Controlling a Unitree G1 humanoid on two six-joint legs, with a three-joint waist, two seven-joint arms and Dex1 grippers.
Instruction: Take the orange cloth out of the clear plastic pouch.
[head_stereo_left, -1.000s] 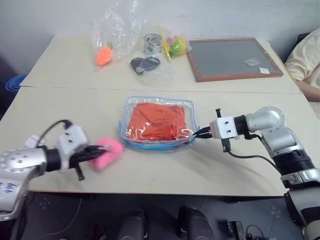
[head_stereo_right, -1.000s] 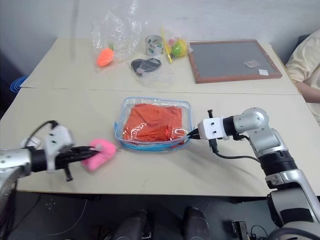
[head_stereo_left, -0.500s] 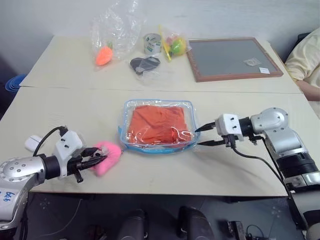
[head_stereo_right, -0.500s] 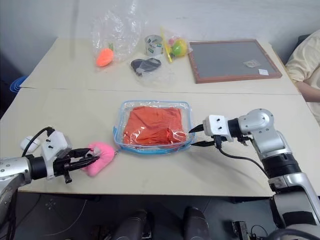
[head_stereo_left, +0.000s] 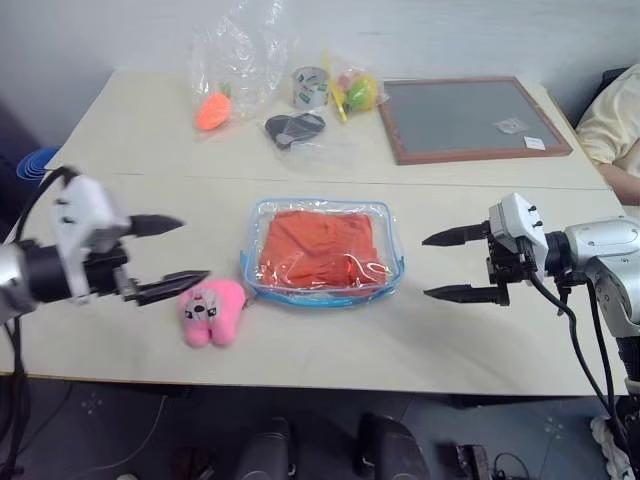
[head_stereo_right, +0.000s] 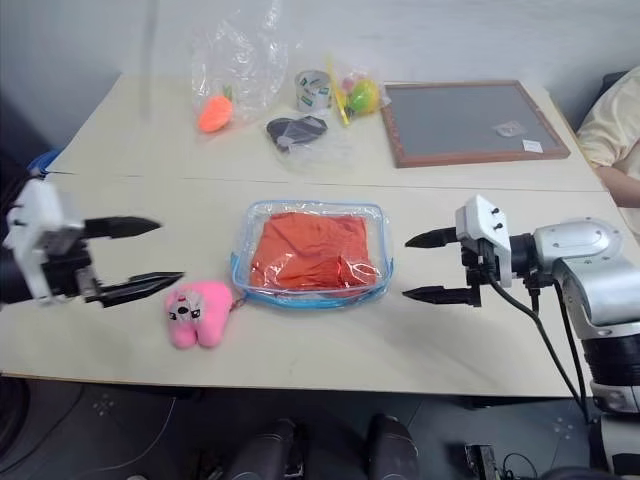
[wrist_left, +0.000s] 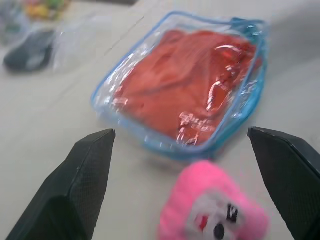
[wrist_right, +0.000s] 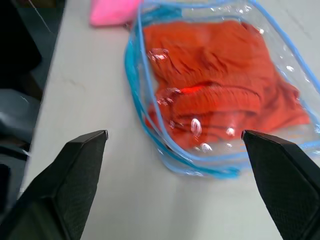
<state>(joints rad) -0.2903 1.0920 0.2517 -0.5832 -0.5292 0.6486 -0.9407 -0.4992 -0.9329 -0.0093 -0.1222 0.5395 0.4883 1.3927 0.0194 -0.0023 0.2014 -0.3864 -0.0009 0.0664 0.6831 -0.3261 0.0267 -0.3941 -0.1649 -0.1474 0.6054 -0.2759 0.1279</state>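
Note:
The clear plastic pouch (head_stereo_left: 322, 299) with light-blue edging lies flat in the middle of the near table. The wrinkled orange cloth (head_stereo_left: 315, 243) is inside it, also seen in the wrist views (wrist_left: 180, 80) (wrist_right: 215, 85). My left gripper (head_stereo_left: 195, 248) hovers to the pouch's left, open and holding nothing, pointing toward the pouch. On the pouch's right my right gripper (head_stereo_left: 425, 267) stands open as well, a short gap from the pouch's edge. A pink plush (head_stereo_left: 212, 311) lies on the table just under the left gripper, touching the pouch's front left corner.
On the far table are a framed grey board (head_stereo_left: 470, 115), a crinkly clear bag with a carrot toy (head_stereo_left: 210, 108), a tape roll (head_stereo_left: 310, 87), a dark item in plastic (head_stereo_left: 290, 127) and a bag of yellow-green toys (head_stereo_left: 352, 92). A person's sleeve (head_stereo_left: 615, 120) shows at the right edge.
Both grippers have opened. The left let go of the pink plush and rose above the table; the right released the pouch's right edge and drew back to the right.

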